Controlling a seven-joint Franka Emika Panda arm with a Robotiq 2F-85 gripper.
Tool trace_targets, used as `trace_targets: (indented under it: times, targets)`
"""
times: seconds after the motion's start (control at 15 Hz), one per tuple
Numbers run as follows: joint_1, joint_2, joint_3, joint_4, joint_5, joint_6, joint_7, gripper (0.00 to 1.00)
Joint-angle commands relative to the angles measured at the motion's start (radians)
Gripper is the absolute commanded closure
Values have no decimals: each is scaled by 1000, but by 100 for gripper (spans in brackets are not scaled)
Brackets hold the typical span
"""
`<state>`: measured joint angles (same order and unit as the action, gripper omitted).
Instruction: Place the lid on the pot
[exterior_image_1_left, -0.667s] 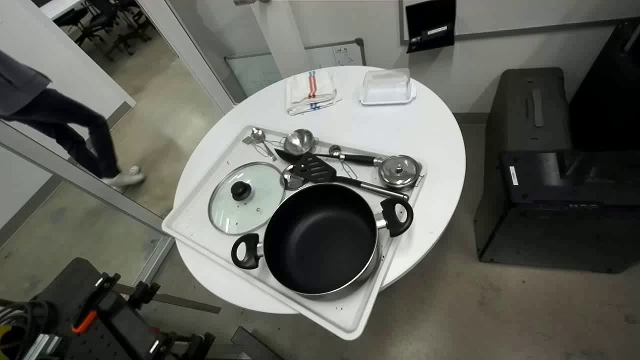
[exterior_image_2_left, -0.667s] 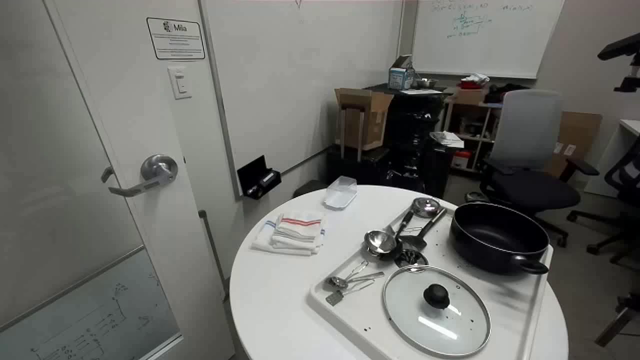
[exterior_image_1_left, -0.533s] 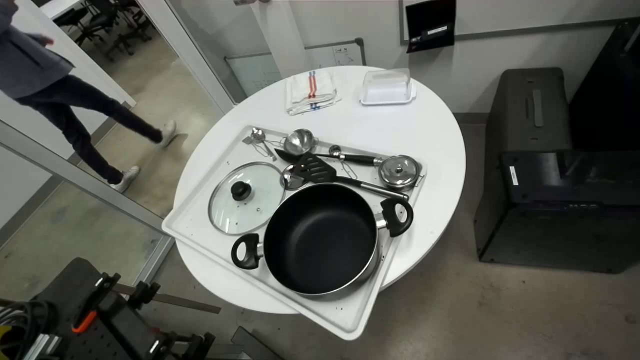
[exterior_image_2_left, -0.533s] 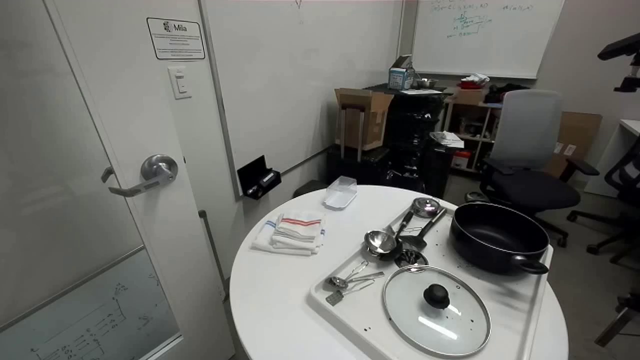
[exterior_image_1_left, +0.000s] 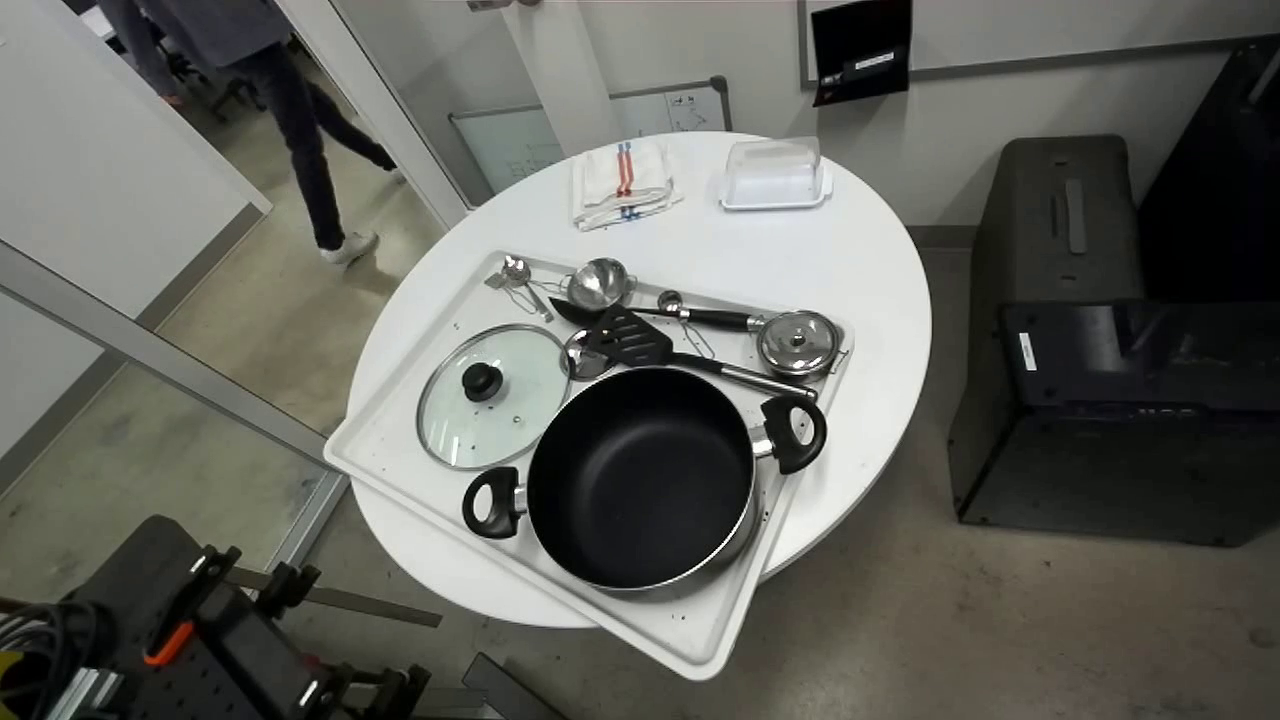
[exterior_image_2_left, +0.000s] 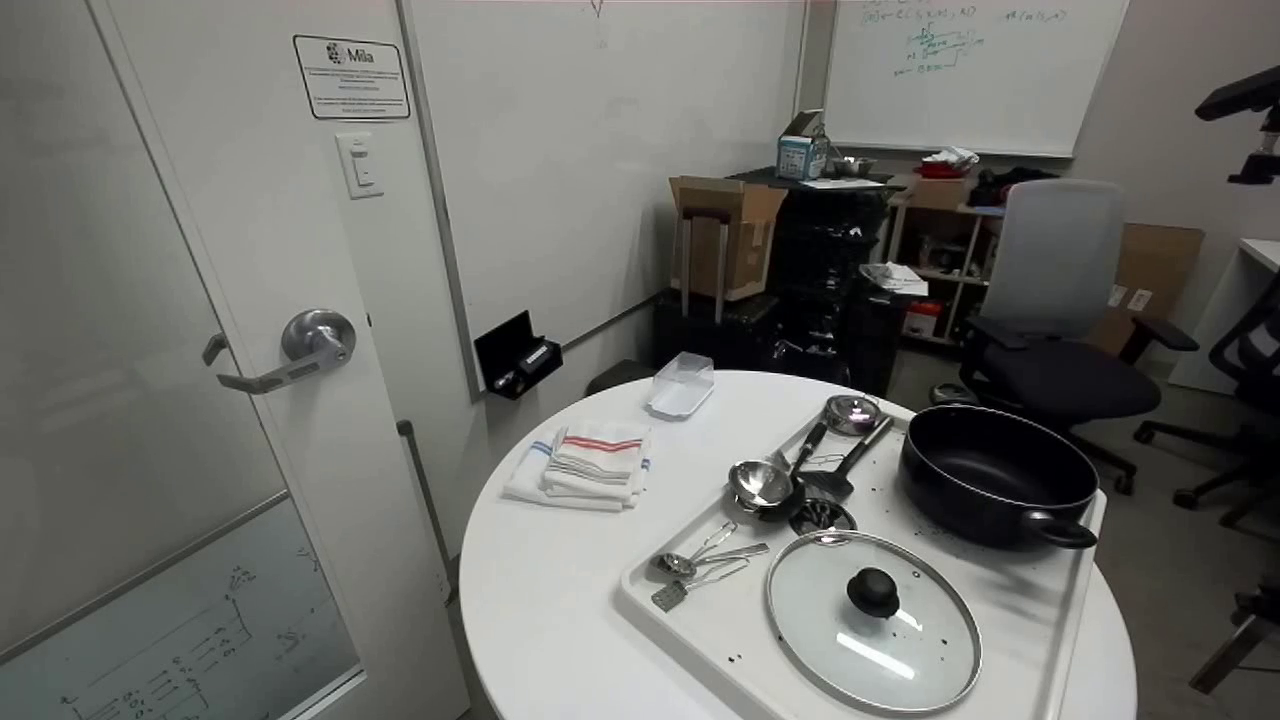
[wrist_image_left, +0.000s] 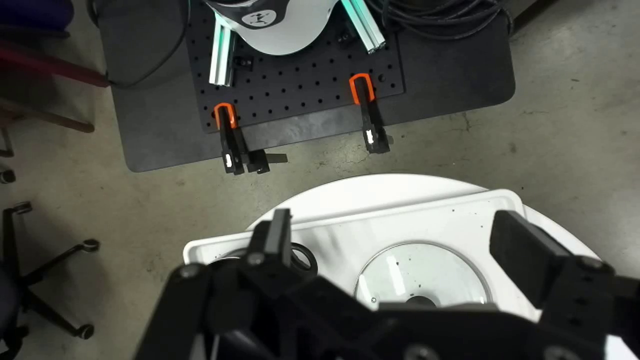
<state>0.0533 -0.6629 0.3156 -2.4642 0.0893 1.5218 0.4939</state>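
Lid (exterior_image_1_left: 508, 412): on the tray (exterior_image_1_left: 385, 440), beside the pot (exterior_image_1_left: 640, 480) | Your claw (wrist_image_left: 392, 237): spread wide apart, holding nothing | Feel: likely stiff, slippery, a bit heavy, easy to break | Grab: you should pinch the black knob (exterior_image_1_left: 482, 381)

A white tray (exterior_image_1_left: 385, 432) lies on the round white surface (exterior_image_1_left: 862, 255). In it, a black slotted spatula (exterior_image_1_left: 633, 340) rests near a steel bowl (exterior_image_1_left: 598, 285) and a small covered steel pan (exterior_image_1_left: 798, 345). Off the tray lie folded, striped cloths (exterior_image_1_left: 622, 188) and what looks like a clear-covered butter dish (exterior_image_1_left: 774, 178). In the background, a dark-trousered person (exterior_image_1_left: 285, 100) is mid-stride; an exterior view also shows an open cardboard box (exterior_image_2_left: 750, 250) and a grey-backed chair (exterior_image_2_left: 1055, 260).
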Motion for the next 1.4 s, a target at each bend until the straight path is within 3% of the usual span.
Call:
trace_targets:
  times: [0.0,0.27,0.6,1.07,1.33]
  targets:
    - [3,19,-4,6,-5,6,16,0]
    - [-14,71,2,0,-6,77,51,0]
    - [-29,178,0,-23,-29,282,106,0]
    - [-46,398,-15,-26,-181,574,176,0]
    - [-46,568,-53,35,-282,646,177,0]
